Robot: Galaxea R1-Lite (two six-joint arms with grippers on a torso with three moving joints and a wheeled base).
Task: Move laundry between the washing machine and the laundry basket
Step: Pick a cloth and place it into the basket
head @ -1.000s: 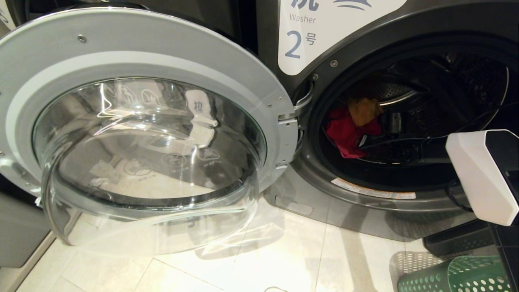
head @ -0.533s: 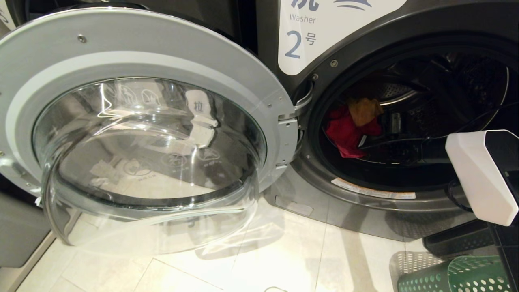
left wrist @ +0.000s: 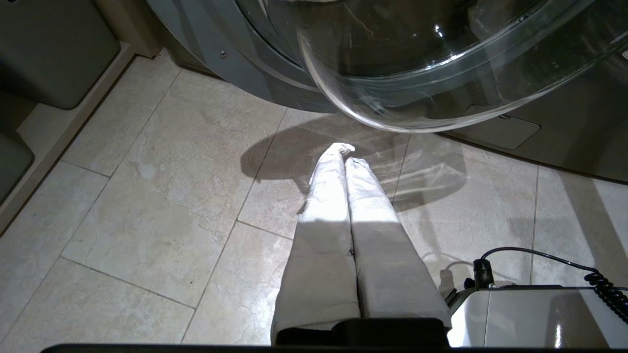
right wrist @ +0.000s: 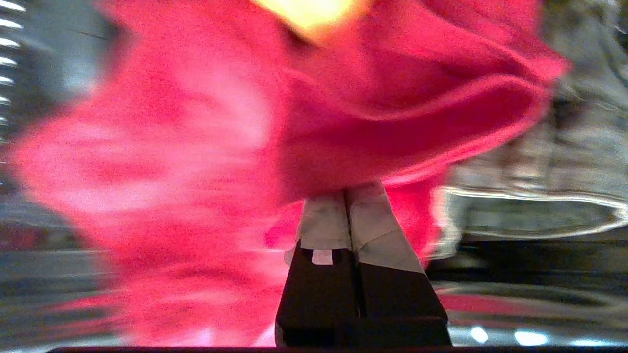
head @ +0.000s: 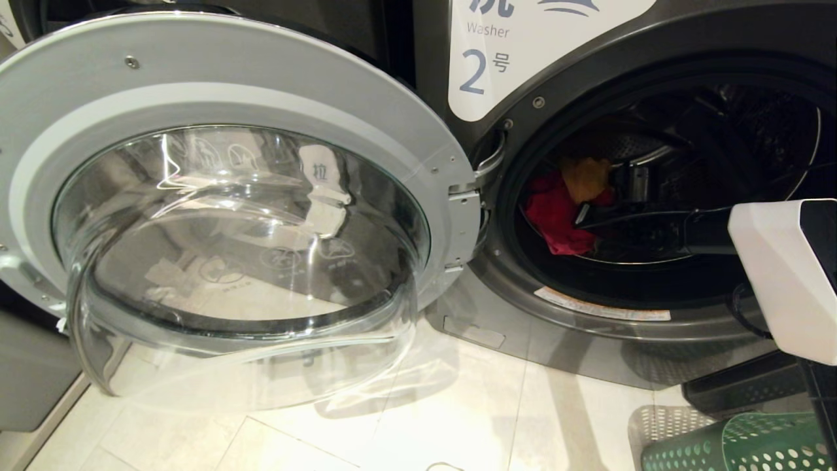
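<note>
The washing machine (head: pixel 562 307) marked "2" stands with its round glass door (head: pixel 216 196) swung wide open to the left. Inside the drum lie two pieces of laundry, a red-pink cloth (head: pixel 552 216) and on top of it a mustard-orange one (head: pixel 585 178). My right gripper (head: pixel 582 219) reaches into the drum and is shut on a fold of the red-pink cloth (right wrist: pixel 196 147), which fills the right wrist view; the fingertips (right wrist: pixel 346 196) are buried in it. The mustard piece (right wrist: pixel 309 12) shows just beyond. The green laundry basket (head: pixel 739 445) sits on the floor at the lower right. My left gripper (left wrist: pixel 345 152) hangs shut and empty over the tiles.
The open door's glass bowl (left wrist: pixel 441 73) juts out low over the pale tiled floor (head: pixel 392 432), near my left gripper. A dark perforated bin (head: pixel 739 386) stands behind the green basket. Grey storage bins (left wrist: pixel 54 49) line the left wall.
My right gripper has shut on the red-pink cloth. The right arm has lifted a little, and the cloths in the drum have shifted slightly. The left arm is still.
</note>
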